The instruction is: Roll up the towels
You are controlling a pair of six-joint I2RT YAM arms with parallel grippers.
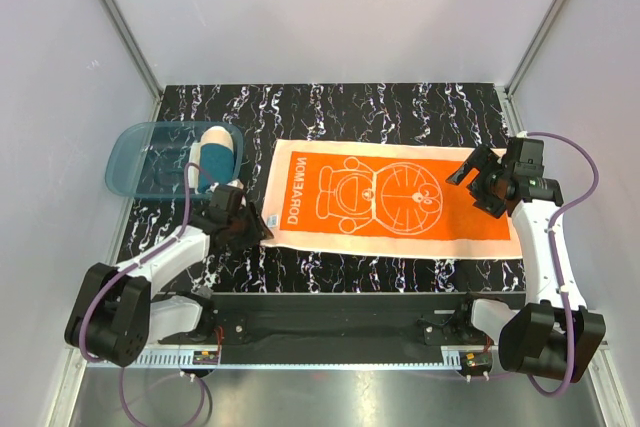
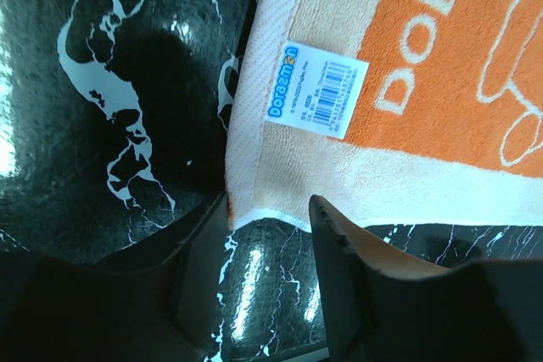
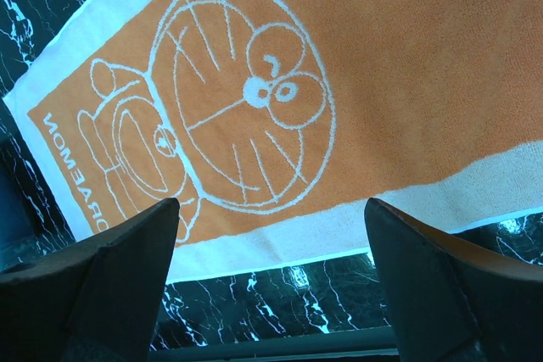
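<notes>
The orange towel (image 1: pixel 390 202) lies flat and unrolled, printed side up, in the middle of the table. It also shows in the left wrist view (image 2: pixel 441 82) and the right wrist view (image 3: pixel 382 57). The teal-blue towel (image 1: pixel 215 157) sits rolled up in the tray. My left gripper (image 1: pixel 250 222) is open and low at the orange towel's near-left corner; that corner, with its white label (image 2: pixel 318 86), lies just beyond the left gripper (image 2: pixel 267 218) and its fingertips (image 2: pixel 327 214). My right gripper (image 1: pixel 480 182) is wide open and empty, hovering over the towel's right end; in its own view the right gripper (image 3: pixel 271 209) is above the towel's cream border.
A translucent blue plastic tray (image 1: pixel 140 162) stands at the back left and holds the rolled teal towel. The black marbled tabletop (image 1: pixel 400 107) shows around the orange towel. White enclosure walls stand on the left, right and back.
</notes>
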